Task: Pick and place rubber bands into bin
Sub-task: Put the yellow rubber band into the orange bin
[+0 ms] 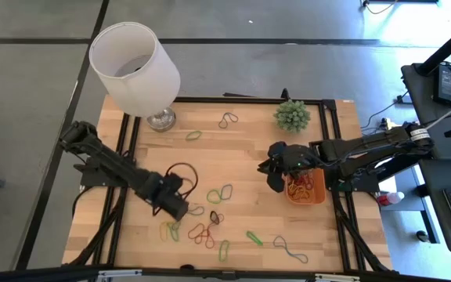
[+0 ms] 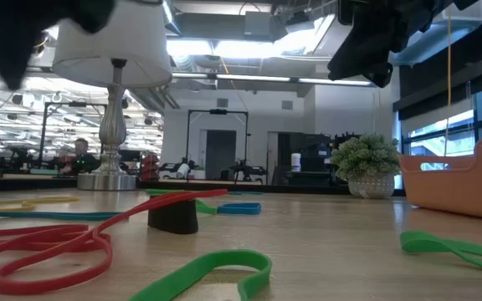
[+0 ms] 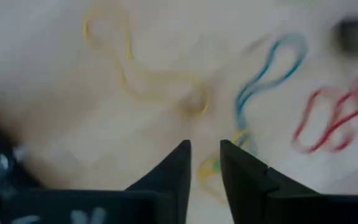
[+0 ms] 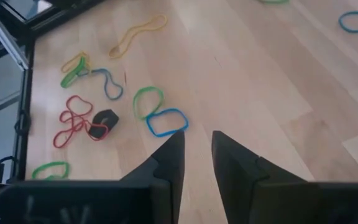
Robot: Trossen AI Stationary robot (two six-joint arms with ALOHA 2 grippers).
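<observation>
We list: left gripper [image 1: 180, 210] — parted, empty, over rubber bands [image 1: 202, 232]; right gripper [image 1: 275, 174] — parted, empty, beside bin [image 1: 307, 196].

Wooden table [image 1: 249, 157], pale planks, black frame round its edge. White lampshade [image 1: 134, 66] on a silver lamp base [image 1: 161, 119], at a far corner. Small green potted plant [image 1: 291, 115] at the far edge. Small black lump [image 2: 172, 213] among the clutter.
</observation>
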